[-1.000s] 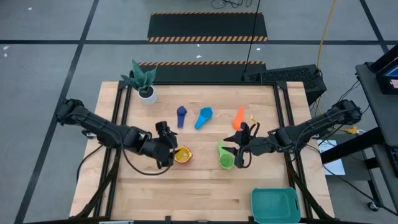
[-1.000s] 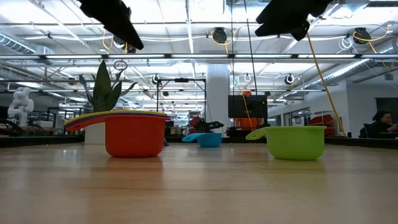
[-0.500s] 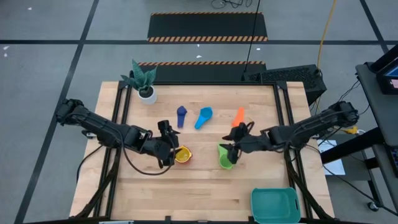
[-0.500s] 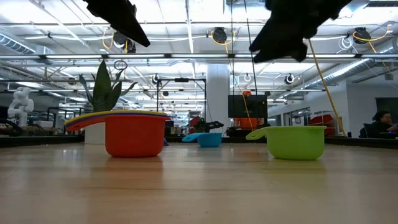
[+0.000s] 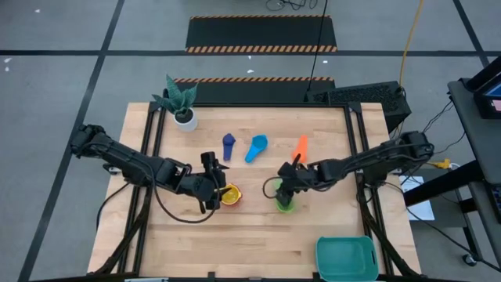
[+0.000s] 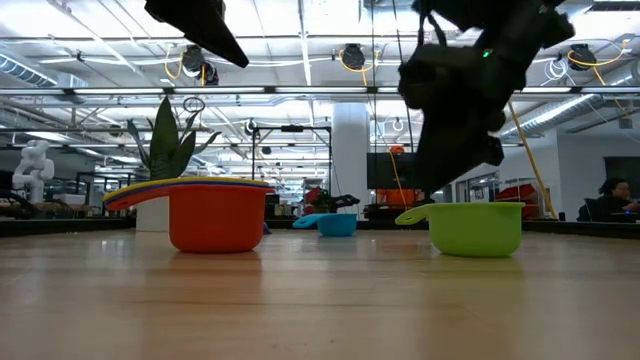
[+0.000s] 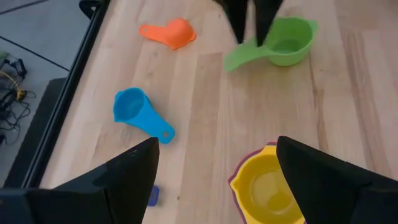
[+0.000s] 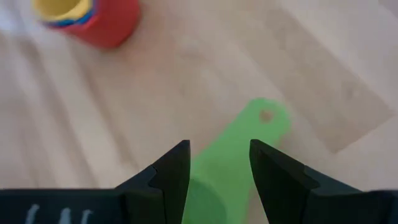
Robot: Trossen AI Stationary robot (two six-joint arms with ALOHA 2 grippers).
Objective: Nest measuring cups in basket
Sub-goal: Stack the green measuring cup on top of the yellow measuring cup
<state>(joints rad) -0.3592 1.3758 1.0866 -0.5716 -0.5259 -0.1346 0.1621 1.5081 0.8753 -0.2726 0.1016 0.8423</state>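
Wooden counter (image 5: 196, 243) fills the middle of the high view, with the teal basket (image 5: 345, 257) at its lower right edge and nothing in it yet. Over the past second the right gripper (image 5: 283, 190) has come down over the green cup (image 5: 284, 203). In the right wrist view its fingers (image 8: 171, 177) stand apart on either side of the green cup's handle, not yet clamped. That points to a pickup about to begin.

Just left of centre, the left gripper (image 5: 213, 188) stays over the nested stack (image 5: 229, 195) of red, blue and yellow cups, fingers (image 7: 127, 180) wide apart and holding nothing. Three cups lie loose in the upper middle of the counter: navy (image 5: 228, 145), light blue (image 5: 256, 146) and orange (image 5: 300, 146). Much of the nesting remains.
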